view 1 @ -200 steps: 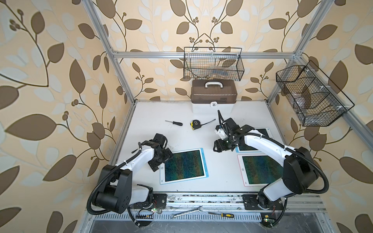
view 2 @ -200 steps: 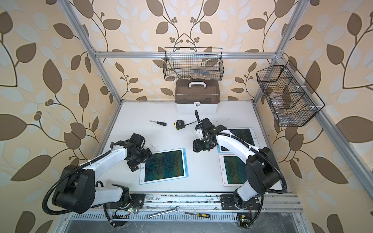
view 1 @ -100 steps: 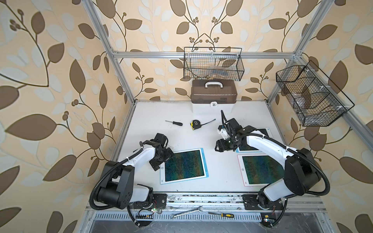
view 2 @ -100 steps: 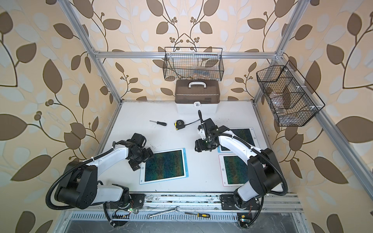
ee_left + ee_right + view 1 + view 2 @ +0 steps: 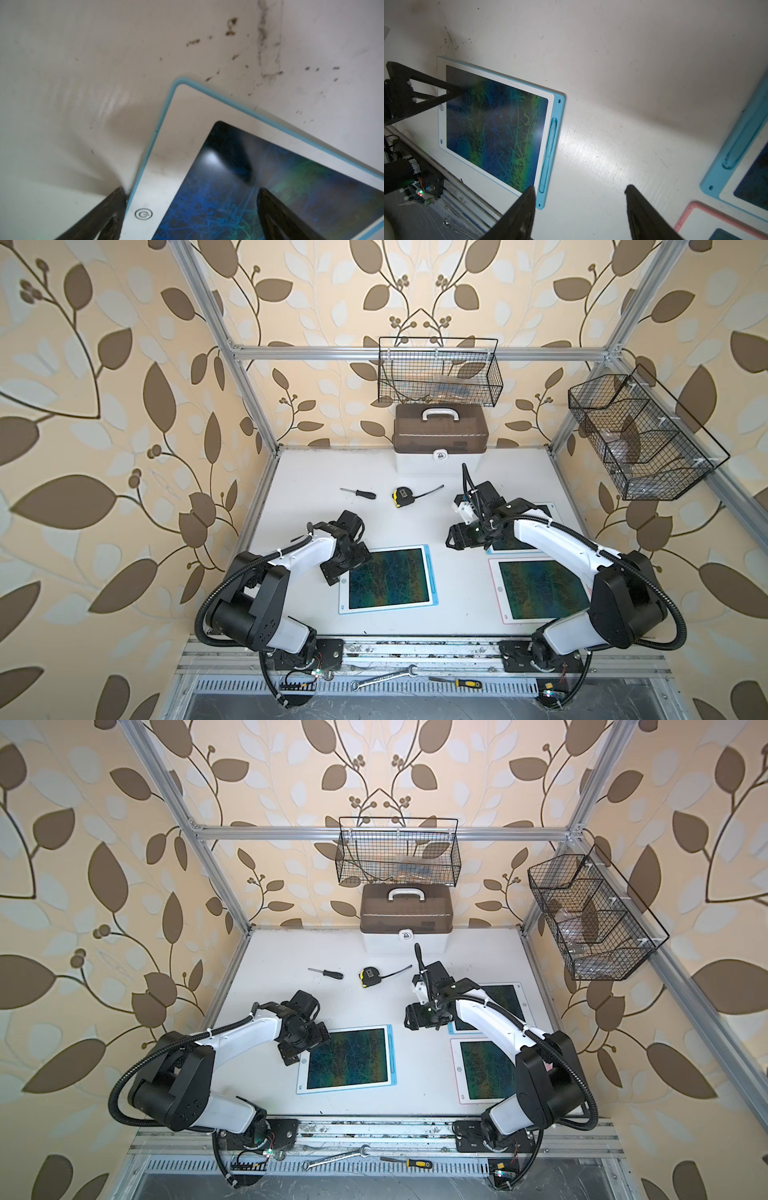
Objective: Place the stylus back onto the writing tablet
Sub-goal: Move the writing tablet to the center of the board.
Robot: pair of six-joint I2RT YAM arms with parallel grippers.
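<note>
Handling looked simple: the slim pale-blue plastic stylus (image 5: 550, 153) lay in the side groove of the blue-framed writing tablet (image 5: 560, 110), light, stiff, slick, best pinched mid-barrel. The left gripper (image 5: 191, 195) straddled the tablet's corner, wide open; the right gripper (image 5: 579, 188) hung part-open and empty above the white tabletop (image 5: 612, 104).

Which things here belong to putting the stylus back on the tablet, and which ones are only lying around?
Belong to the job: blue-framed tablet; stylus, lying in its side slot; left hand, open over the tablet's corner; right hand, open and empty.
Lying about: screwdriver; tape measure; toolbox; wrench; pink-framed tablet.
</note>
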